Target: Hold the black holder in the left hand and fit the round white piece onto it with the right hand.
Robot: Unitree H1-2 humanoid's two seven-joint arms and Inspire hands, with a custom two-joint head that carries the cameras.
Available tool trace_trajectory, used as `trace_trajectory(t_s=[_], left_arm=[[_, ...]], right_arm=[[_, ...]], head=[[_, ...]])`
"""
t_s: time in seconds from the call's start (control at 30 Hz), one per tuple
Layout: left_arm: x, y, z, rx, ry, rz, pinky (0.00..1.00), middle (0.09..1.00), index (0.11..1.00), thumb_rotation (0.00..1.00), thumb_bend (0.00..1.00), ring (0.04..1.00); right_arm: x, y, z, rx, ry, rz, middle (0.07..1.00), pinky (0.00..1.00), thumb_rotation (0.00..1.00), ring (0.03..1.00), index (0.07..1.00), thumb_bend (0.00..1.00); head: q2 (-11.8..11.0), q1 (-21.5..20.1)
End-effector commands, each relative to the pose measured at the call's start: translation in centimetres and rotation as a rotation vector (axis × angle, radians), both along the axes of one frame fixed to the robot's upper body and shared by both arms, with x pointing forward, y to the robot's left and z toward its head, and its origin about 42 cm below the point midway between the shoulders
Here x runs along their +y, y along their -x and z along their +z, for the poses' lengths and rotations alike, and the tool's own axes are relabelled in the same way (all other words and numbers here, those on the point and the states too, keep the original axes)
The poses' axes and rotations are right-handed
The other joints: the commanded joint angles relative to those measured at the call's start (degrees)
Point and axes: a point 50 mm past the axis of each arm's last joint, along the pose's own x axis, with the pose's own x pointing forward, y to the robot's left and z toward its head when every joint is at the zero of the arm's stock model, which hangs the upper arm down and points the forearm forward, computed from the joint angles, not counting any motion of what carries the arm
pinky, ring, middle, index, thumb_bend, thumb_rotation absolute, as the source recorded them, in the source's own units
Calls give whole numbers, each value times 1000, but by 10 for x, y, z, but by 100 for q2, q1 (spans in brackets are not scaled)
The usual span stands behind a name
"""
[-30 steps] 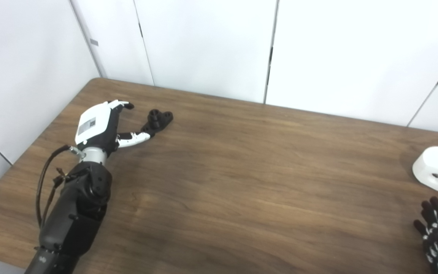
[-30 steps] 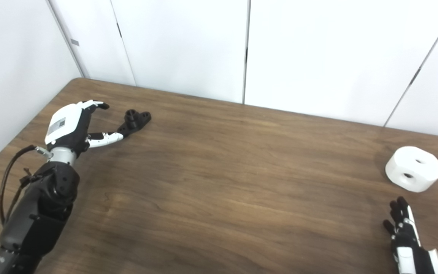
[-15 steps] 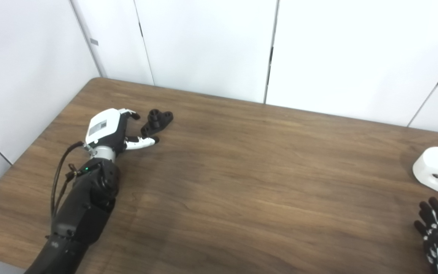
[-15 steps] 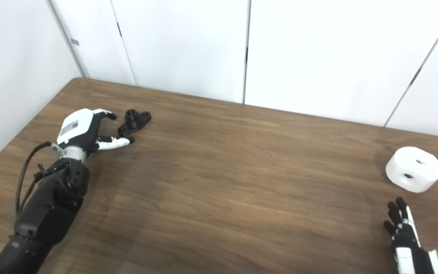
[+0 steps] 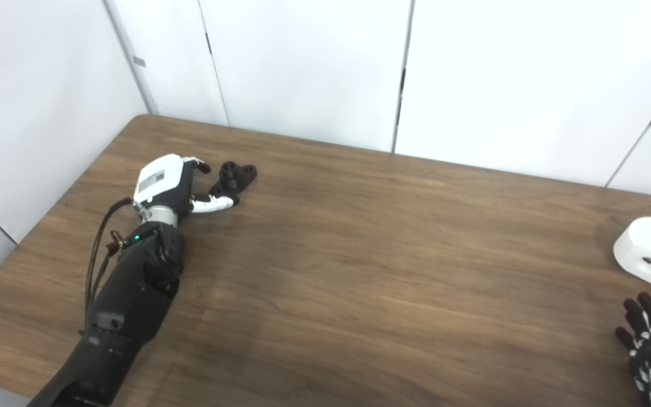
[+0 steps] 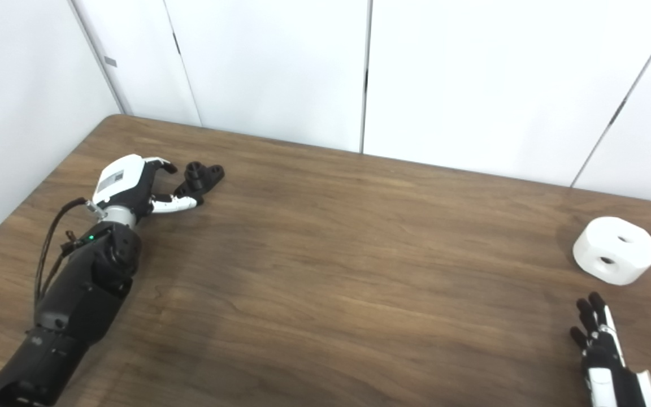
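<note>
Neither part of the job is finished, as far as I can judge: the black holder (image 5: pixel 234 177) lies on the desk (image 5: pixel 359 271) near its far left corner, not lifted, and the round white piece (image 5: pixel 650 251) sits untouched well apart from it at the far right edge. What remains is to close on the holder and raise it, pick up the white piece, and bring the two together. My left hand (image 5: pixel 174 184) is stretched far out over the desk, its white back turned up, fingers (image 5: pixel 213 203) spread apart and reaching to either side of the holder's near end; it grips nothing, though the lower fingertip looks to be touching or just beside the holder. My right hand (image 6: pixel 605 350) waits low at the near right edge, fingers extended and apart, empty, pointing toward the white piece but short of it.
</note>
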Motion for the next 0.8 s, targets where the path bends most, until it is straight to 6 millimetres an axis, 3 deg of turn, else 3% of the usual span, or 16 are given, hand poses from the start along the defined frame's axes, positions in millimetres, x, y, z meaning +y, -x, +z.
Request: trace_trajectory(t_s=[0.0,0.6,0.77], left_arm=[[9,-16,32,-82,-37,7,929,898,760,410,831,944],[13,-32,24,-46,-45,21,923,879,755,410,823,928],[13,-34,23,-43,-48,19,918,871,749,421,824,925]], right_arm=[[-6,38,-10,69,33,-15,975,1000,1000,997,993,614],[-6,39,-10,67,64,-18,978,1000,1000,987,993,634],[-3,38,-10,94,-36,-19,987,1000,1000,998,996,650]], head=[[-4,-6],[35,-49],[42,-62]])
